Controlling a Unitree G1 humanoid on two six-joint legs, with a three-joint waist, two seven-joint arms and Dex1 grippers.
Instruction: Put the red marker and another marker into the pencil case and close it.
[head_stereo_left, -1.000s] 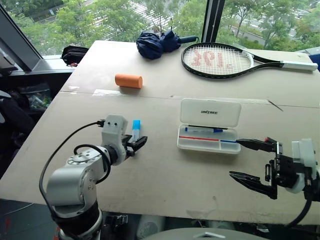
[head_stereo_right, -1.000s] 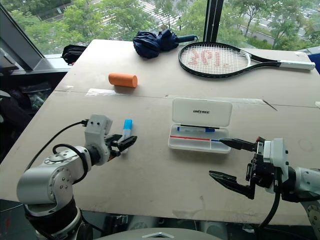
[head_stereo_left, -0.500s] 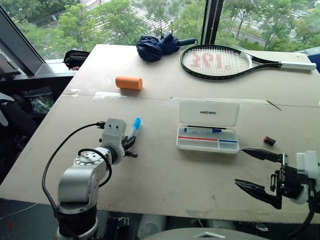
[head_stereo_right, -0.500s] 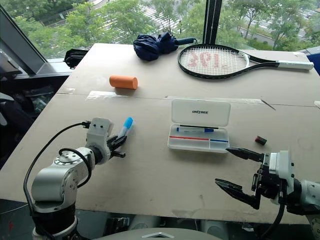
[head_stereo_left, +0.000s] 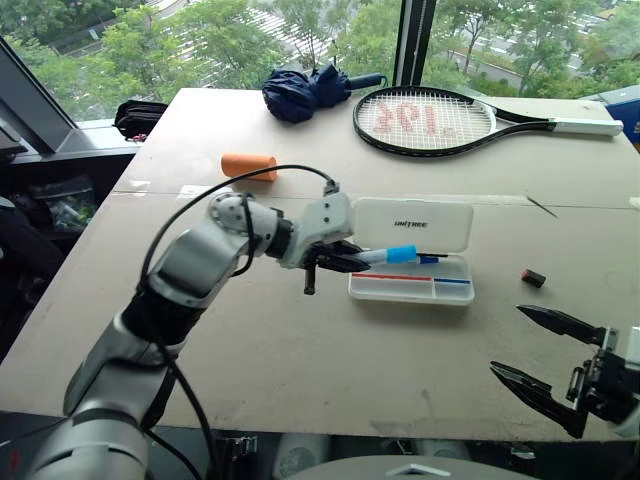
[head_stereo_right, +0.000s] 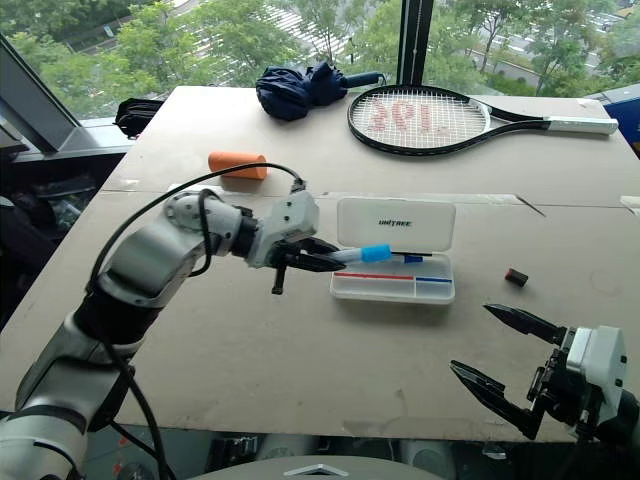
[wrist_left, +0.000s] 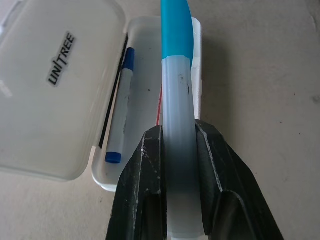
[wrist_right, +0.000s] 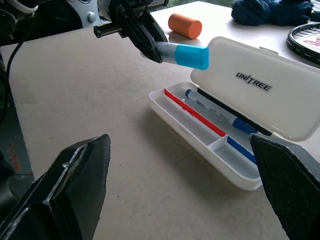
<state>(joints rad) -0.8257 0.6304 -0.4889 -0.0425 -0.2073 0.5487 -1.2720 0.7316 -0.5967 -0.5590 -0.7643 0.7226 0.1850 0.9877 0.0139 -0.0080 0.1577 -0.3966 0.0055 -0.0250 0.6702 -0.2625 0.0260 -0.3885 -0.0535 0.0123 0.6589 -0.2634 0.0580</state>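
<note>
The white pencil case (head_stereo_left: 456, 293) lies open at mid-table with its lid (head_stereo_left: 413, 222) folded back. In its tray lies a pen with blue ends (wrist_right: 215, 115); a red strip and a short blue strip run along its divider. My left gripper (head_stereo_left: 340, 262) is shut on a clear marker with a light-blue cap (head_stereo_left: 385, 256). It holds the marker level, cap end over the left end of the tray. The left wrist view shows both black fingers (wrist_left: 150, 165) clamping the marker's barrel (wrist_left: 177, 125). My right gripper (head_stereo_left: 507, 340) hangs open and empty near the table's front right edge.
An orange cylinder (head_stereo_left: 248, 166) lies behind and left of the case. A tennis racket (head_stereo_left: 430, 118) and a folded dark-blue umbrella (head_stereo_left: 305, 92) sit at the far edge. A small dark cap-like piece (head_stereo_left: 533, 277) rests right of the case. A black bag (head_stereo_left: 140, 115) lies at the far left corner.
My left gripper closed on the blue-capped marker, lifted it and swung right until it is over the case. My right gripper drew back toward the front right edge, still open.
</note>
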